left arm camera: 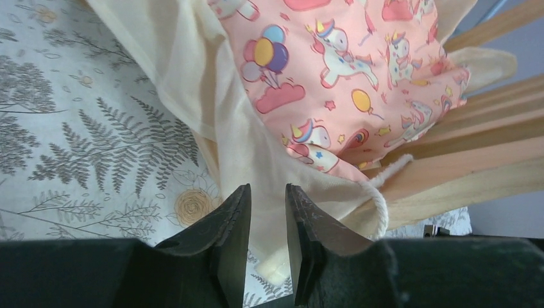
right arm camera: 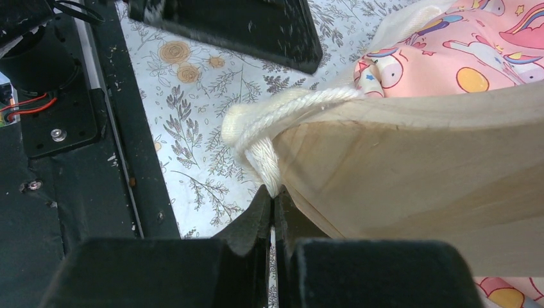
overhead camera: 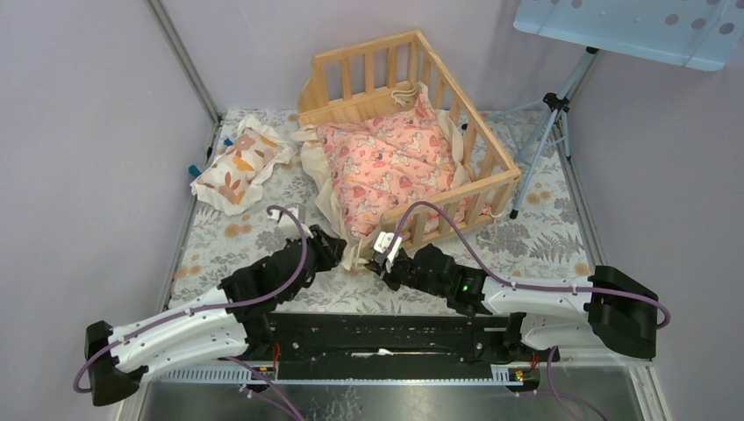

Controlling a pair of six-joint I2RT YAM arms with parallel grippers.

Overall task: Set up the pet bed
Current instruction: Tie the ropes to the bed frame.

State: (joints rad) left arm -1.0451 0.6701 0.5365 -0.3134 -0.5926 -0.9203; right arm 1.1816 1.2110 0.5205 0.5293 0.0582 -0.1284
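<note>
Inside my right gripper [right arm camera: 274,196] the cord [right arm camera: 289,102] is pinched beside the pet bed [right arm camera: 417,173] — left gripper [left arm camera: 268,192] parted at the ruffle [left arm camera: 192,77] — I'd tug gently.

Floor of the pet bed [overhead camera: 351,107]: covered by the pink cushion [overhead camera: 395,167]; bare wood shows at the back.
Rails of the pet bed, left wrist view: only their ends show, cut off at the right edge.
Plank of the pet bed, right wrist view: cut off at the right edge.
Tips of the left gripper [left arm camera: 267,189], top view: too small to make out against the cream frill [left arm camera: 192,96].
Tips of the right gripper [right arm camera: 274,192], top view: cannot be made out.
Grip on the white cord [right arm camera: 301,99]: it runs down to the pressed-together tips; whether it is pinched cannot be told.
Far end of the white cord: passes behind the plank, unseen.
Nature of the blue bits [overhead camera: 195,171] beside the pillow [overhead camera: 241,162]: too small to name.
Extent of the blue board [overhead camera: 632,26]: cut off at the top and right edges.
Head of the tripod [overhead camera: 544,132]: hidden behind that board.
</note>
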